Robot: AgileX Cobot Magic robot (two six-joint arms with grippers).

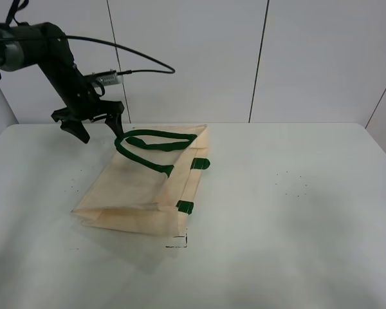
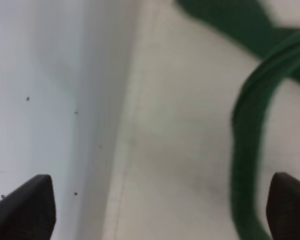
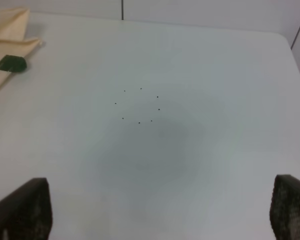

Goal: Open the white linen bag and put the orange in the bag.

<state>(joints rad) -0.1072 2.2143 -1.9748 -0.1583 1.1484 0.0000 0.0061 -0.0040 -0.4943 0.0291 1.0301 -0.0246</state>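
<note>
The white linen bag lies flat on the table, its dark green strap handle looped on top near the far end. My left gripper is open and empty, hovering by the bag's far left corner, just beside the handle. In the left wrist view the bag's cloth and the handle lie between the spread fingertips. My right gripper is open and empty over bare table; it is out of the exterior view. A corner of the bag with a green tab shows there. The orange is not in view.
The white table carries small black dots right of the bag and a black corner mark by its near corner. A panelled wall stands behind the table's far edge. The left arm's cable hangs above.
</note>
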